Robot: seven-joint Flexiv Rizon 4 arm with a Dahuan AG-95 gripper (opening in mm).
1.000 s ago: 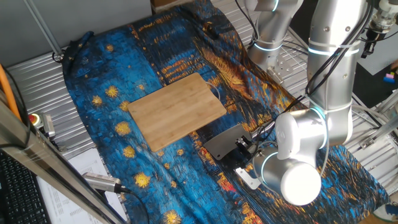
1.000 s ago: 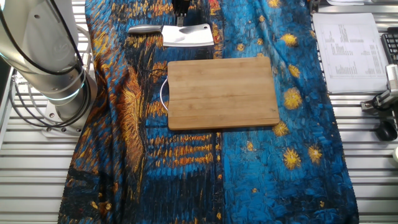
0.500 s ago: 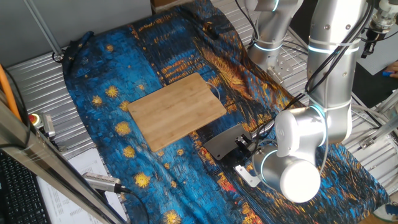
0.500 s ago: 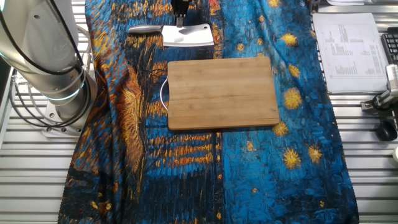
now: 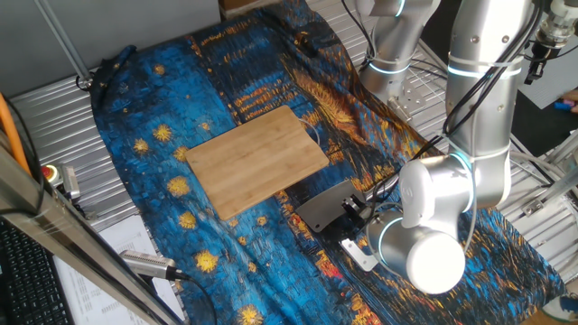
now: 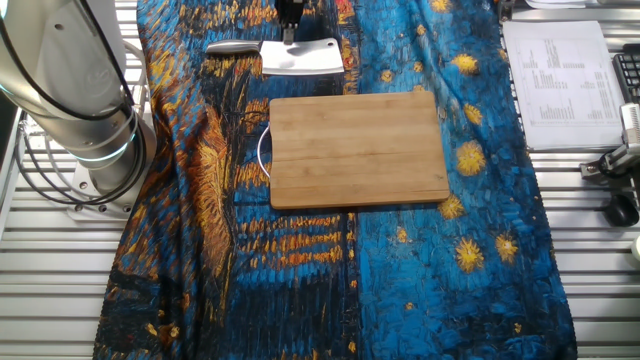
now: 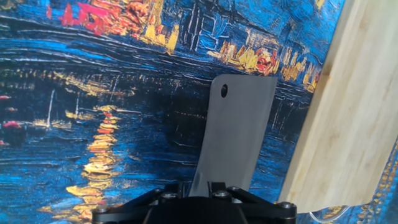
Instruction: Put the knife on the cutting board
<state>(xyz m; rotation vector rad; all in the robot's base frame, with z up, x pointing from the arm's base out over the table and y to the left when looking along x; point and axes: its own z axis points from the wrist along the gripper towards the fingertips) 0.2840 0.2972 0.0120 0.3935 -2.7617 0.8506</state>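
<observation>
Robotics lab: slotted aluminium bench (image 6: 590, 250), second arm base (image 6: 85, 110), keyboard (image 5: 27, 280), printed sheets (image 6: 560, 85).

Light was even and bright in both fixed views, shadows soft. The knife (image 6: 301, 57) blade showed pale glare at the upper centre. The hand view was sharp, its bottom edge dark.
</observation>
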